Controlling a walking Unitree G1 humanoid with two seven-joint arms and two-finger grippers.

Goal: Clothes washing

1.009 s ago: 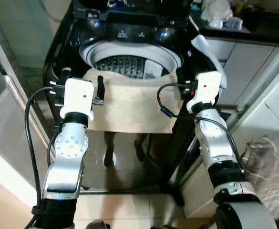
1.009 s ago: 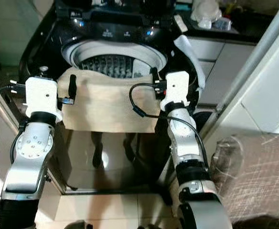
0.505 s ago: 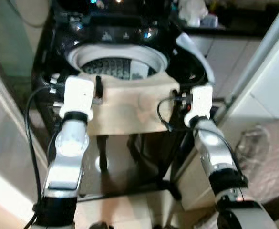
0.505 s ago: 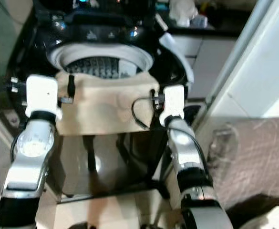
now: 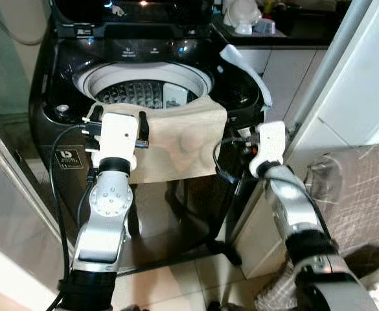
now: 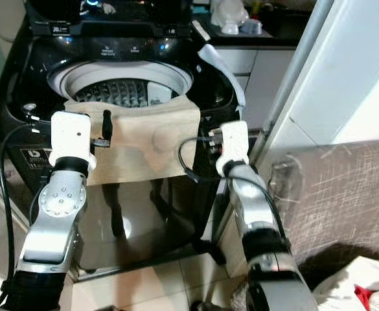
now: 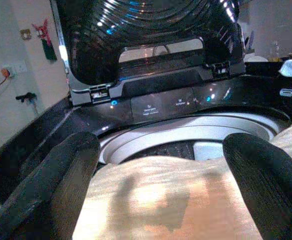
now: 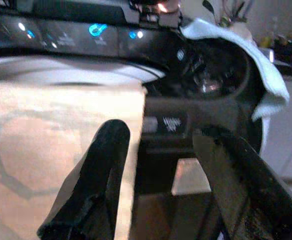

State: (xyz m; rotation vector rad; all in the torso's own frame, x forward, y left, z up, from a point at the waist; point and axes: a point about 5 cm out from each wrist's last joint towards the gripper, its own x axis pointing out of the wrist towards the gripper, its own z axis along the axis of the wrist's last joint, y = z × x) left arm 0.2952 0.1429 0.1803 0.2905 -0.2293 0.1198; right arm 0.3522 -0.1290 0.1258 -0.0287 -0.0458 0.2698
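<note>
Both pincers are backing off with fingers apart: left pincer (image 5: 144,129) is hovering over the beige cloth (image 5: 176,139) now draped across the washer (image 5: 53,123) rim, right pincer (image 8: 160,165) beside its edge; cloth is awaiting pushing into the drum

The left gripper (image 7: 158,175), fingers spread apart, frames a beige cloth (image 7: 170,200) draped over the front rim of the open washing machine (image 7: 150,105), its lid (image 7: 146,35) raised behind the drum.

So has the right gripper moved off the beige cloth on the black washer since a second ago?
Yes. The right gripper has drawn back from the beige cloth's corner toward the washer's front right corner.
</note>
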